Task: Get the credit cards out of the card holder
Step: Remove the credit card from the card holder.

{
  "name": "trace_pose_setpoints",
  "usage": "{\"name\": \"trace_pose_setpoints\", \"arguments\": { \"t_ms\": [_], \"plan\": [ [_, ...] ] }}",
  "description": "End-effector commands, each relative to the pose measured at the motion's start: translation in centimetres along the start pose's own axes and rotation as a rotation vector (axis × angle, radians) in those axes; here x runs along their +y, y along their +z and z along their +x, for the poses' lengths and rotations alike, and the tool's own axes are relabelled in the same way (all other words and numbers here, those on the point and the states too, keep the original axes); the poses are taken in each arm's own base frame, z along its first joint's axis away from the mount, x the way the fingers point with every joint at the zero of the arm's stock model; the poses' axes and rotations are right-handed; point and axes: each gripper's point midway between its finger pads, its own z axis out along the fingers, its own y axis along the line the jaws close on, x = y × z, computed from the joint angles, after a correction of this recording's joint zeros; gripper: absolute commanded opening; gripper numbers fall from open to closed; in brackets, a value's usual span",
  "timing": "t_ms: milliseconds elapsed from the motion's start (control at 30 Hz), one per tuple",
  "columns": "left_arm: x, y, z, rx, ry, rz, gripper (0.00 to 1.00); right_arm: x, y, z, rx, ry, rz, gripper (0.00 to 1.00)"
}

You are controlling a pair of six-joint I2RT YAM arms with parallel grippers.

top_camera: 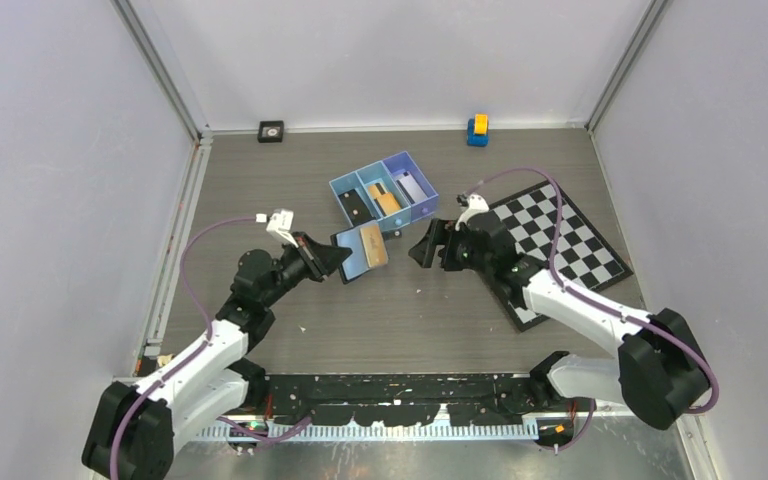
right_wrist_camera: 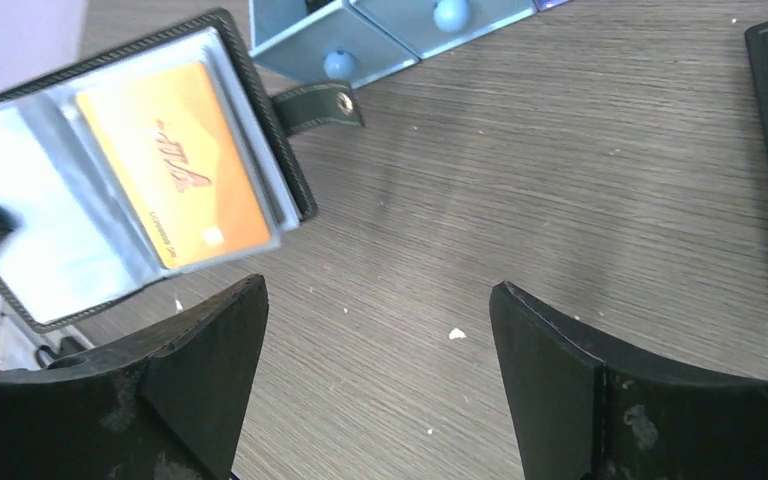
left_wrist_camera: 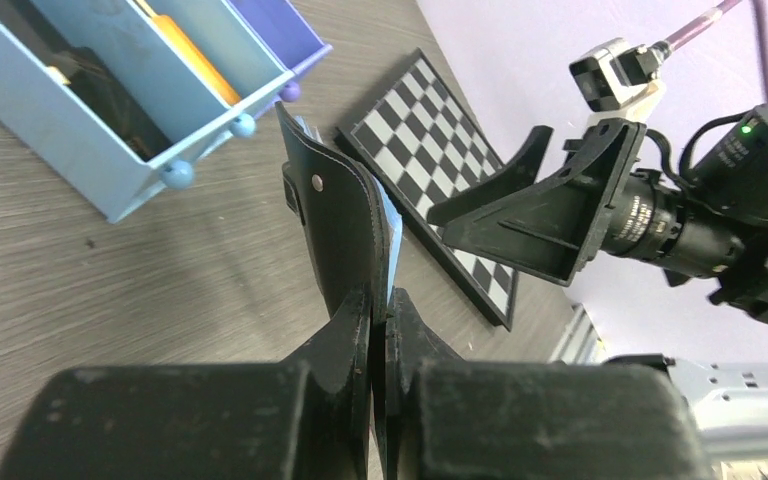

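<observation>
noting the card holder (top_camera: 362, 250) spread open and held up in the air over the middle of the table (top_camera: 360, 330), just in front of the blue tray (top_camera: 343, 193). turning its pale inside toward the right arm and its black outside toward the left. carrying an orange card (right_wrist_camera: 185, 165) in the clear pocket nearer the strap tab (right_wrist_camera: 315, 103); reading the other pocket only as pale, contents too faint to tell. dangling the strap tab loose off the far edge, snap showing.

pinching one leaf of the holder in the left gripper (left_wrist_camera: 380, 310), jaws nearly closed with the leaf clamped between them.

facing the open pockets with the right gripper (right_wrist_camera: 378, 300), jaws spread wide, gripping nothing, hanging near the holder but apart from it, bare table showing in the gap.

beyond that: seeing three compartments in the tray, something dark in the left one, something orange in the middle one, something pale in the purple right one. spotting a chequered board (top_camera: 560, 240) lying flat to the right, under the right arm. picking out a small yellow-and-blue toy (top_camera: 477, 129) and a small black square (top_camera: 271, 131) by the back wall.
</observation>
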Motion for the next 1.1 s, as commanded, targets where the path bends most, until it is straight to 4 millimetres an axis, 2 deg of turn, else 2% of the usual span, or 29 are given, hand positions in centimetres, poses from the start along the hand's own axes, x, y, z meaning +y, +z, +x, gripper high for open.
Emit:
{"name": "trace_pose_setpoints", "arguments": {
  "t_ms": [0,133,200,533,667,833,1067],
  "plan": [
    [-5.0,0.2,-2.2,-0.050,0.049,0.235,0.00,4.0,-1.2,-4.7,-0.260,0.070,-0.228,0.87],
    [-5.8,0.1,-2.1,-0.046,0.047,0.280,0.00,7.2,-1.0,-3.4,-0.176,0.062,-0.420,0.87],
    [-6.0,-0.1,-2.2,-0.052,0.046,0.292,0.00,7.8,-0.9,-3.3,-0.170,0.096,-0.468,0.88],
    [-6.3,-0.6,-3.3,-0.099,0.013,0.269,0.00,7.5,-1.3,-3.6,-0.208,0.145,-0.524,0.89],
    [-7.1,-0.9,-3.6,-0.104,0.015,0.302,0.00,7.1,-1.0,-3.7,-0.204,0.187,-0.556,0.89],
    [-8.4,-1.4,-3.6,-0.095,0.011,0.368,0.00,8.5,-1.3,-3.6,-0.177,0.198,-0.669,0.89],
    [-9.6,-1.8,-3.7,-0.084,0.014,0.432,0.00,9.2,-1.4,-3.3,-0.149,0.190,-0.723,0.89]
  ]
}}
